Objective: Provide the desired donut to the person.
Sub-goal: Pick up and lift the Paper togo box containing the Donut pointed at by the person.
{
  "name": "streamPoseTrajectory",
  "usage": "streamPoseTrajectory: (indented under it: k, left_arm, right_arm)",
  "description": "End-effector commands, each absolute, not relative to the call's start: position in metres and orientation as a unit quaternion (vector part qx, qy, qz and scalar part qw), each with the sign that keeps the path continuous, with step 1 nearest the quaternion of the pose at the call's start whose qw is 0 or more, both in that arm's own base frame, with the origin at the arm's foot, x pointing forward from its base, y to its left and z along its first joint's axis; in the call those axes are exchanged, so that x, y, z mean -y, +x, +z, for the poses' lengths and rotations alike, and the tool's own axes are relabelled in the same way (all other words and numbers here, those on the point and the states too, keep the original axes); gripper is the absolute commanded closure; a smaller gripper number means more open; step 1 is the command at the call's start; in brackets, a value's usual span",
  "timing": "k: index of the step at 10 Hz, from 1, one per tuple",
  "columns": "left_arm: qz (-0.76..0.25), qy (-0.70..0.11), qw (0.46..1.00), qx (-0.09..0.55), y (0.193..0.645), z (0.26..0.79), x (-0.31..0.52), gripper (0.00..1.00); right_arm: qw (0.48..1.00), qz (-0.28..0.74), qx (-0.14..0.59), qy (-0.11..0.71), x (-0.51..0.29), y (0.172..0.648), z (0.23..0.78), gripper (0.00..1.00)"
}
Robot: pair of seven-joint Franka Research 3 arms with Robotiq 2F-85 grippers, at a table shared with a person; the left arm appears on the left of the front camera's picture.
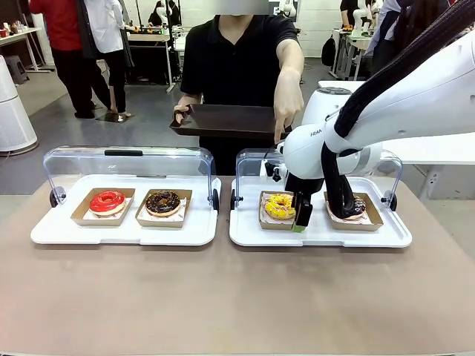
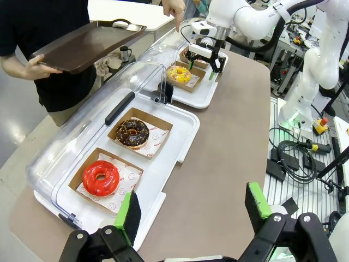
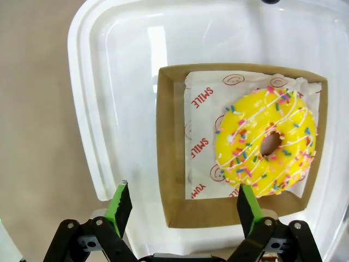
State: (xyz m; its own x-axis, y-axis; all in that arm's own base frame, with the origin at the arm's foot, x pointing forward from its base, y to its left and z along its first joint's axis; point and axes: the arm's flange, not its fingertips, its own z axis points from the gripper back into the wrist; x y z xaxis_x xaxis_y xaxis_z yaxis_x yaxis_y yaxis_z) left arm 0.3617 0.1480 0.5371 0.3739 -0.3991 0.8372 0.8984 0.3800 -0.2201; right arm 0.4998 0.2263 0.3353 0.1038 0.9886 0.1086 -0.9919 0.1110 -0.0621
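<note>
1. Where the brown table [image 1: 223, 297] lies nearest the robot, the left gripper [image 2: 192, 206] hangs above its bare edge. Its jaws are spread wide and nothing is between them.
2. Just beyond it sits the left white tray [image 1: 119, 233], with its clear lid [image 1: 126, 159] tipped back. A red donut [image 2: 100, 178] and a chocolate donut [image 2: 132, 132] lie side by side in it.
3. Beside that tray, toward the robot's right, is the right white tray [image 1: 319, 236], its lid also raised. The yellow donut [image 3: 265, 143], sprinkled and striped with white icing, rests on printed paper [image 3: 199, 109] in a cardboard box [image 3: 170, 158] in this tray's left half.
4. The right gripper [image 3: 184, 201] is lowered over that box, fully open and empty. One green finger stands outside the box wall, and the other is above the box's edge next to the donut. Whether it touches anything cannot be told.
5. A dark donut [image 1: 358, 206], partly hidden by the right arm, sits in the tray's right half.
6. At the far side stands the person [image 1: 237, 52]. The free hand [image 1: 286, 111] points a finger down toward the yellow donut. The other hand [image 1: 180, 113] holds a dark brown serving tray [image 1: 223, 120] level in front of the body.
</note>
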Motion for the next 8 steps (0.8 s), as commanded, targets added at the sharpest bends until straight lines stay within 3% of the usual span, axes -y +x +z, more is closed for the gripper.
streamPoseTrajectory:
  k: [1,8]
  left_arm:
    - [-0.434,-0.354,0.744,0.363,0.3616,0.5379,-0.1491,0.00]
    - [-0.434,-0.354,0.744,0.363,0.3616,0.5379,-0.1491,0.00]
  right_arm:
    - [0.748,0.660,0.069,0.014,-0.2255,0.4982,0.3282,0.00]
    - [0.763,0.644,0.043,-0.011,-0.2262,0.4892,0.3309,0.00]
